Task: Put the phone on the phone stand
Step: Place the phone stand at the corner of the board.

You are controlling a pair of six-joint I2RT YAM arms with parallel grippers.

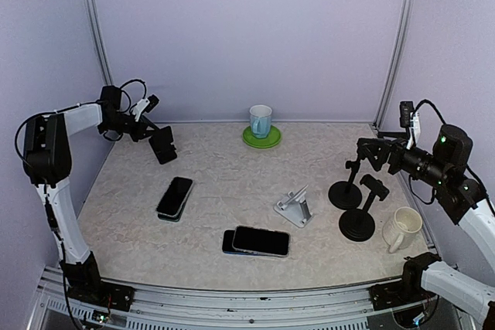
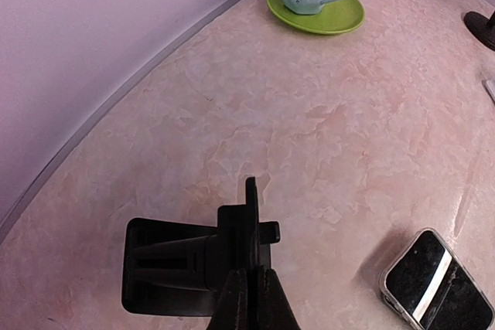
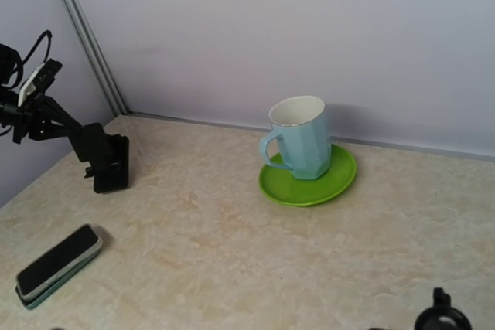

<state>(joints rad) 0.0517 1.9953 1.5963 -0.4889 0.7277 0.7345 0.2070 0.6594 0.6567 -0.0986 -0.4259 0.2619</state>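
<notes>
Two near phones (image 1: 259, 241): laid flat, one upon the other, just inside the near edge of the table (image 1: 224, 171); dark glossy slabs with rounded corners; neither is gripped.
Step in hand: judged to be the readying of a stand, since no phone is held and the placing itself is not yet begun.
Next move: judged to call for the black stand to be set firm and released, and then for a phone to be pinched by its thin edges, which is awkward on a slab lying flat.
White mug (image 1: 402, 228): near right; glazed and rounded.
Round-based stands (image 1: 357, 222): two black posts on disc bases, just beside each other, between the white mug and the silver stand.
Silver stand (image 1: 294, 208): mid-table and unoccupied; angled matt metal; apart from both phone pairs.
Left phone pair (image 1: 175, 197): stacked, a glossy black phone over a teal-edged one; well apart from the near pair.
Right gripper (image 1: 370, 152): jaws spread wide with nothing between them, held above the right side.
Left gripper (image 2: 249, 280): closed tight on the thin upright plate of the black stand (image 2: 178, 264), which is matt, ribbed plastic at the far left; whether its foot bears on the table cannot be told.
Blue mug (image 3: 300, 138): faceted and glazed, set on the green saucer (image 3: 340, 179) by the back wall.
</notes>
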